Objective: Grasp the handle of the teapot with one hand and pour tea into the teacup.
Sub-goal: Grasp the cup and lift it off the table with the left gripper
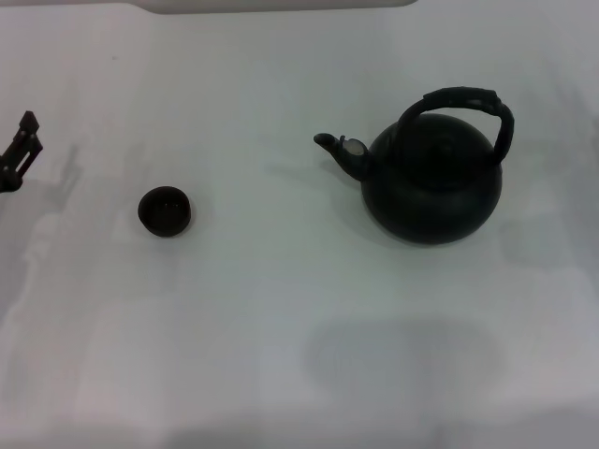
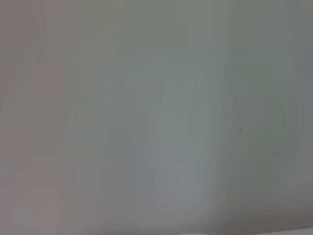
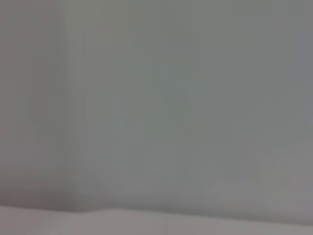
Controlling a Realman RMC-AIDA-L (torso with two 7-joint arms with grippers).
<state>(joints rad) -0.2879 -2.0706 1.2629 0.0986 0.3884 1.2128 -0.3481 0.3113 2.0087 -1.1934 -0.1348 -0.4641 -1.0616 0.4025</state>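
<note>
Nothing is done yet: the teapot (image 1: 432, 182) stands ungrasped, its handle (image 1: 465, 103) and the teacup (image 1: 166, 210) well apart from the left end effector (image 1: 21, 150), whose opening I cannot tell.

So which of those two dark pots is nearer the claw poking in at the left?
The teacup, tiny and handleless; the spouted teapot sits farther from the left claw.

head view looks down on table (image 1: 281, 355), wrist views (close) blank
</note>
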